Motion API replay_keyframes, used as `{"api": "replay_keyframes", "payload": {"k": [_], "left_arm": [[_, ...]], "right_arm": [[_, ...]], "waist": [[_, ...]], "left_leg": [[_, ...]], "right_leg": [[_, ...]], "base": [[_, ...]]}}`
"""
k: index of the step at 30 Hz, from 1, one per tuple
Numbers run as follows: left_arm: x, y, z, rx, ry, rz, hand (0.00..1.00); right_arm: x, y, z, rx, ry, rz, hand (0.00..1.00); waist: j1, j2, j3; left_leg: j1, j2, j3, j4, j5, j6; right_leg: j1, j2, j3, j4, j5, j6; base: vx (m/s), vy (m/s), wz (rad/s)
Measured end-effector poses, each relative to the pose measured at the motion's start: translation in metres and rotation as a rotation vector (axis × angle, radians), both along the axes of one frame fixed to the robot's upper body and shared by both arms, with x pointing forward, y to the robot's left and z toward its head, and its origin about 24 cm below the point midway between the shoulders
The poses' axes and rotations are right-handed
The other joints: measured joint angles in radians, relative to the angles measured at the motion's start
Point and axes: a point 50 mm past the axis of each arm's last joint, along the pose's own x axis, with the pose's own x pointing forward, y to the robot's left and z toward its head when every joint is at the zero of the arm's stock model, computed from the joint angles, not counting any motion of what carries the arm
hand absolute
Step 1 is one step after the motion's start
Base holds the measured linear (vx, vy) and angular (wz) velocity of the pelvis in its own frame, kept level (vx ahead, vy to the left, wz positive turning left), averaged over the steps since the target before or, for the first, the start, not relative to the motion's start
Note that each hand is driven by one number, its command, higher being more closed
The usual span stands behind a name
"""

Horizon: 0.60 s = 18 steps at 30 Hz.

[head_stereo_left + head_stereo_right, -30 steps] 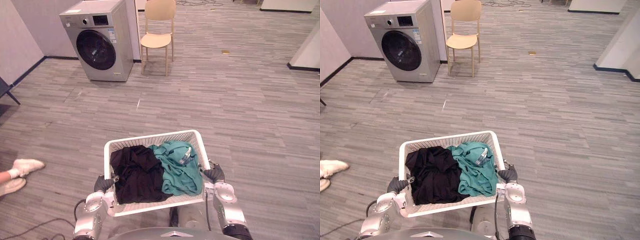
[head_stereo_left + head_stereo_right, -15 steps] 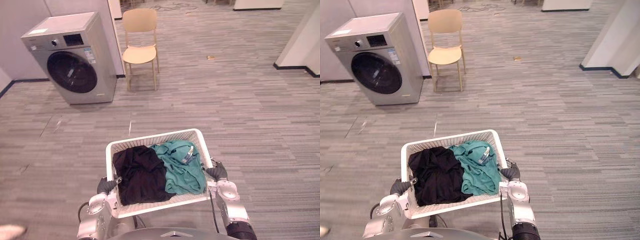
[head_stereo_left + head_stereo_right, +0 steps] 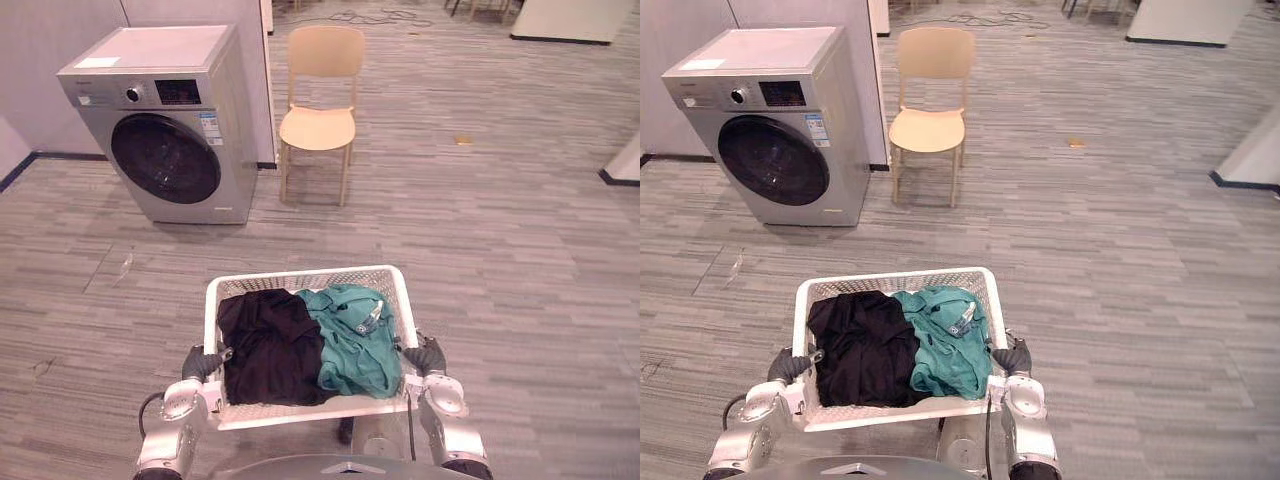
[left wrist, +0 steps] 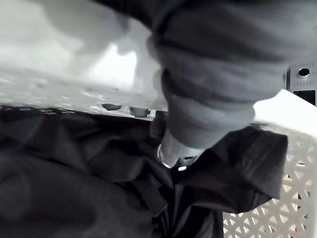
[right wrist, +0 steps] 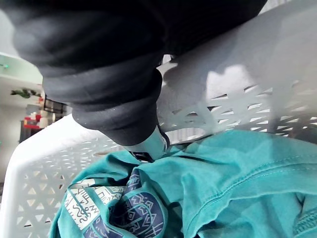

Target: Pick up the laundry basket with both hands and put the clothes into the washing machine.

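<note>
I carry a white lattice laundry basket [image 3: 300, 283] low in front of me. Inside lie a black garment [image 3: 268, 345] on the left and a teal shirt [image 3: 355, 335] on the right. My left hand [image 3: 200, 364] is curled over the basket's left rim and my right hand [image 3: 425, 357] over its right rim. The left wrist view has the left hand [image 4: 208, 89] hooked on the white rim above the black garment [image 4: 74, 188]. In the right wrist view the right hand [image 5: 114, 89] grips the rim beside the teal shirt [image 5: 213, 188]. A silver washing machine [image 3: 165, 125] stands ahead to the left, its round door shut.
A light wooden chair [image 3: 320, 115] stands just right of the washing machine. Grey plank floor stretches between the basket and the machine. A white wall base [image 3: 622, 165] shows at the far right edge.
The camera has moved forward and turned; the washing machine and chair look larger and nearer. The basket stays held in both hands with the clothes unmoved.
</note>
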Motion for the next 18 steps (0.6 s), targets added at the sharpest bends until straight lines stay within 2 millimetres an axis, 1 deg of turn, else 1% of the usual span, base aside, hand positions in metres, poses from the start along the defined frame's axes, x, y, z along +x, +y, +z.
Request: {"api": "replay_keyframes", "payload": {"k": [1, 2, 3, 4, 5, 6, 7, 8, 9, 10, 11, 12, 13, 14, 15, 16, 17, 18], "left_arm": [[-0.001, -0.006, -0.002, -0.012, 0.006, -0.003, 1.0], [-0.001, -0.009, -0.002, -0.019, 0.004, -0.002, 1.0], [-0.001, -0.009, -0.002, -0.022, 0.003, -0.001, 1.0], [-0.002, -0.011, -0.001, -0.031, -0.002, 0.004, 1.0], [-0.002, -0.011, 0.0, -0.034, -0.006, 0.007, 1.0], [-0.004, -0.013, 0.0, -0.043, -0.007, 0.01, 1.0], [-0.006, -0.018, -0.002, -0.06, 0.0, 0.01, 1.0], [-0.007, -0.02, -0.002, -0.063, 0.003, 0.004, 1.0], [-0.008, -0.021, -0.004, -0.066, 0.009, 0.001, 1.0], [-0.008, -0.021, -0.004, -0.067, 0.007, 0.002, 1.0], [-0.007, -0.021, -0.003, -0.067, 0.004, 0.001, 1.0], [-0.005, -0.021, -0.002, -0.067, -0.003, 0.005, 1.0], [-0.004, -0.019, -0.002, -0.068, -0.005, 0.011, 1.0], [-0.004, -0.019, -0.002, -0.07, -0.003, 0.017, 1.0], [-0.003, -0.021, -0.004, -0.081, 0.005, 0.022, 1.0], [-0.002, -0.024, -0.005, -0.088, 0.007, 0.021, 1.0], [-0.002, -0.025, -0.005, -0.089, 0.009, 0.014, 1.0], [-0.002, -0.026, -0.005, -0.086, 0.01, 0.008, 1.0]], "right_arm": [[0.0, -0.003, 0.0, -0.01, 0.002, 0.0, 1.0], [0.001, -0.005, 0.002, -0.019, -0.002, 0.001, 1.0], [0.001, -0.005, 0.002, -0.022, -0.003, 0.002, 1.0], [0.002, -0.007, 0.004, -0.03, -0.012, 0.002, 1.0], [0.003, -0.009, 0.006, -0.037, -0.019, 0.004, 1.0], [0.003, -0.014, 0.011, -0.059, -0.032, 0.008, 1.0], [0.002, -0.019, 0.011, -0.075, -0.029, 0.004, 1.0], [0.001, -0.021, 0.011, -0.079, -0.027, 0.001, 1.0], [0.001, -0.022, 0.011, -0.084, -0.026, 0.002, 1.0], [0.001, -0.023, 0.012, -0.087, -0.026, 0.004, 1.0], [0.002, -0.023, 0.012, -0.088, -0.027, 0.004, 1.0], [0.004, -0.023, 0.013, -0.088, -0.034, 0.004, 1.0], [0.006, -0.022, 0.014, -0.086, -0.038, 0.007, 1.0], [0.006, -0.022, 0.014, -0.084, -0.039, 0.008, 1.0], [0.006, -0.023, 0.014, -0.086, -0.036, 0.007, 1.0], [0.006, -0.025, 0.012, -0.09, -0.027, 0.005, 1.0], [0.007, -0.027, 0.01, -0.092, -0.013, 0.004, 1.0], [0.008, -0.027, 0.01, -0.098, -0.015, 0.007, 1.0]], "waist": [[0.005, 0.037, -0.005], [0.004, 0.054, -0.014], [0.0, 0.054, -0.014], [0.0, 0.061, -0.01], [0.001, 0.069, -0.006], [0.01, 0.082, -0.007], [0.025, 0.084, -0.006], [0.03, 0.083, -0.006], [0.034, 0.082, -0.005], [0.036, 0.08, -0.006], [0.041, 0.081, -0.006], [0.051, 0.081, -0.007], [0.059, 0.079, -0.007], [0.062, 0.077, -0.008], [0.062, 0.075, -0.01], [0.059, 0.076, -0.011], [0.051, 0.08, -0.016], [0.052, 0.089, -0.026]], "left_leg": [[0.03, 0.042, -0.004, 0.013, -0.034, -0.027], [0.007, 0.073, -0.008, 0.107, -0.043, -0.038], [-0.028, 0.088, -0.009, 0.198, -0.042, -0.039], [-0.121, 0.132, -0.009, 0.447, -0.012, -0.055], [-0.177, 0.16, -0.013, 0.59, 0.035, -0.066], [-0.29, 0.211, -0.022, 0.849, 0.151, -0.096], [-0.379, 0.241, -0.015, 1.07, 0.16, -0.085], [-0.41, 0.25, 0.001, 1.15, 0.148, -0.055], [-0.463, 0.272, 0.048, 1.239, 0.118, 0.001], [-0.509, 0.27, 0.074, 1.223, 0.094, 0.028], [-0.53, 0.264, 0.081, 1.181, 0.084, 0.026], [-0.561, 0.25, 0.088, 1.03, 0.066, 0.012], [-0.571, 0.233, 0.083, 0.82, 0.052, 0.005], [-0.565, 0.219, 0.078, 0.69, 0.053, 0.003], [-0.541, 0.186, 0.04, 0.408, 0.082, -0.028], [-0.513, 0.169, -0.001, 0.214, 0.131, -0.054], [-0.478, 0.162, -0.047, 0.034, 0.21, -0.077], [-0.472, 0.163, -0.048, -0.005, 0.256, -0.076]], "right_leg": [[0.009, 0.026, -0.021, 0.057, -0.045, 0.0], [0.025, 0.046, -0.037, 0.078, -0.097, -0.006], [0.043, 0.05, -0.045, 0.078, -0.116, -0.008], [0.088, 0.068, -0.057, 0.07, -0.147, -0.009], [0.112, 0.081, -0.062, 0.067, -0.164, -0.014], [0.153, 0.105, -0.064, 0.062, -0.197, -0.031], [0.199, 0.112, -0.061, 0.051, -0.217, -0.057], [0.226, 0.114, -0.053, 0.042, -0.226, -0.06], [0.279, 0.117, -0.035, 0.01, -0.241, -0.059], [0.32, 0.117, -0.014, -0.03, -0.245, -0.053], [0.331, 0.116, -0.005, -0.048, -0.246, -0.051], [0.346, 0.112, 0.016, -0.073, -0.248, -0.047], [0.353, 0.105, 0.032, -0.085, -0.254, -0.035], [0.357, 0.097, 0.039, -0.085, -0.253, -0.024], [0.37, 0.082, 0.039, -0.088, -0.248, -0.009], [0.388, 0.076, 0.039, -0.09, -0.242, 0.001], [0.413, 0.071, 0.043, -0.093, -0.245, 0.029], [0.43, 0.063, 0.052, -0.091, -0.27, 0.073]], "base": [[0.51, -0.215, 0.14], [0.48, -0.228, 0.17], [0.44, -0.259, 0.23], [0.34, -0.233, 0.13], [0.41, -0.243, -0.05], [0.4, -0.157, -0.29], [0.4, -0.12, -0.36], [0.42, -0.082, -0.4], [0.43, -0.053, -0.36], [0.51, -0.025, -0.4], [0.41, 0.023, -0.5], [0.49, 0.112, -0.6], [0.42, 0.134, -0.58], [0.53, 0.182, -0.38], [0.38, 0.142, -0.17], [0.5, 0.206, -0.12], [0.51, 0.273, -0.16], [0.62, 0.388, -0.28]]}}
